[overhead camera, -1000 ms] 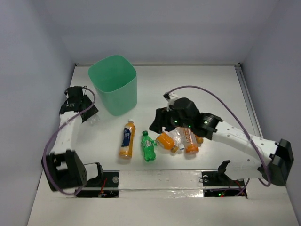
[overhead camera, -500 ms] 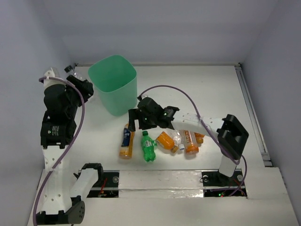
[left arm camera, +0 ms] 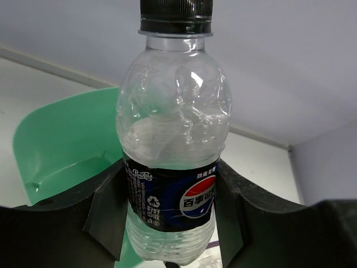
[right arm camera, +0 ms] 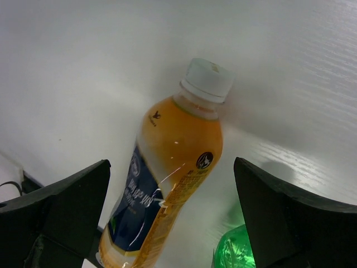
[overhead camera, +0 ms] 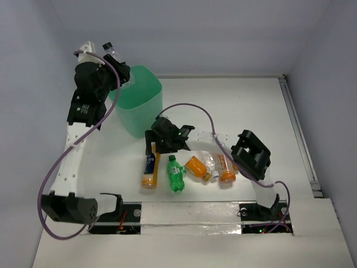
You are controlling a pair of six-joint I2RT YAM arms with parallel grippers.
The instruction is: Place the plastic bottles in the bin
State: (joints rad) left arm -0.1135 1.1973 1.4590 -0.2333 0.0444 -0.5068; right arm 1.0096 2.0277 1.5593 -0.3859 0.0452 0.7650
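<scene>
Drop-off step: holding clear Pepsi bottle (left arm camera: 173, 145) by its label in left gripper (left arm camera: 170, 218), jaws clamped, above bin (overhead camera: 136, 114) at its 10 o'clock rim. Next, probably shifting toward 4 o'clock, then releasing. Hovering right gripper (right arm camera: 173, 206), jaws wide and empty, over blue-labelled orange bottle (right arm camera: 167, 162).

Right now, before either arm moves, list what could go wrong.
1. The left gripper holds the clear bottle high, seemingly over the bin's edge rather than its middle. Released here, it may hit the rim and bounce out.
2. The right gripper is open over the lying blue-labelled orange bottle, with the green bottle close beside. A descending finger could knock the green one or set the orange one rolling.
</scene>
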